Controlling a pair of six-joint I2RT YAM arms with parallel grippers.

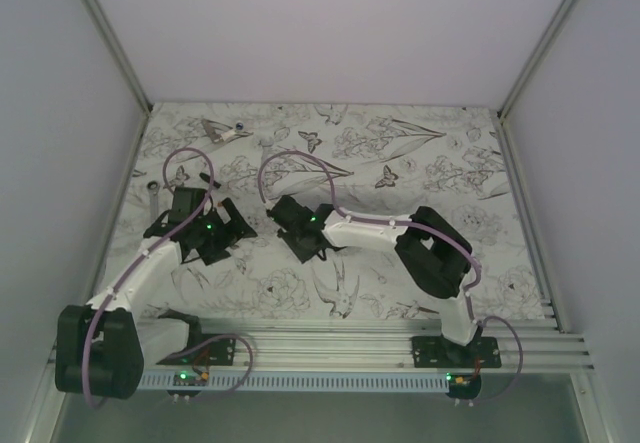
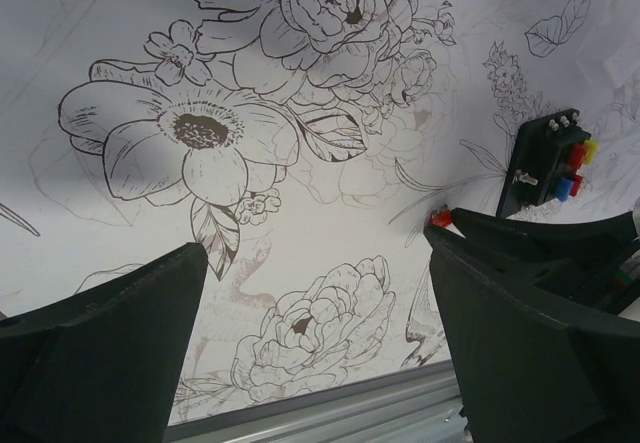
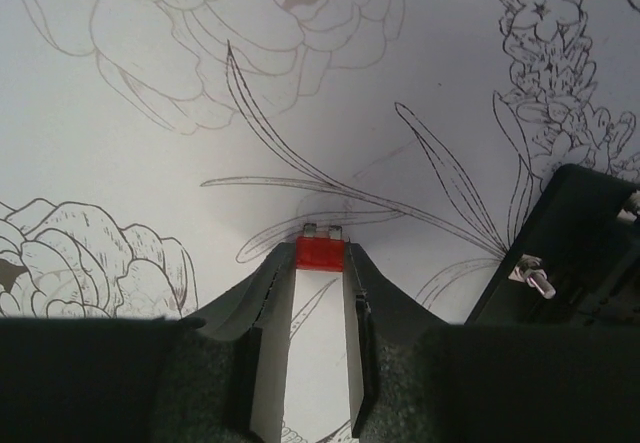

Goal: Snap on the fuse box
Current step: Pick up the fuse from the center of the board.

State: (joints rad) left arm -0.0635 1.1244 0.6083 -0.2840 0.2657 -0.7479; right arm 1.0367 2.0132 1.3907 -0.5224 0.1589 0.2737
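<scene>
In the top view, the left gripper (image 1: 212,231) and the right gripper (image 1: 292,225) are seen close together over the flower-printed table (image 1: 400,163); the fuse box cannot be made out there. In the left wrist view, the left fingers (image 2: 120,333) are spread wide with nothing held, and the fuse box (image 2: 540,163) is seen to the far right beyond them, with red, yellow and blue fuses showing. In the right wrist view, a small red fuse (image 3: 320,254) is pinched between the tips of the right fingers (image 3: 235,308), and the fuse box is seen just to their right.
</scene>
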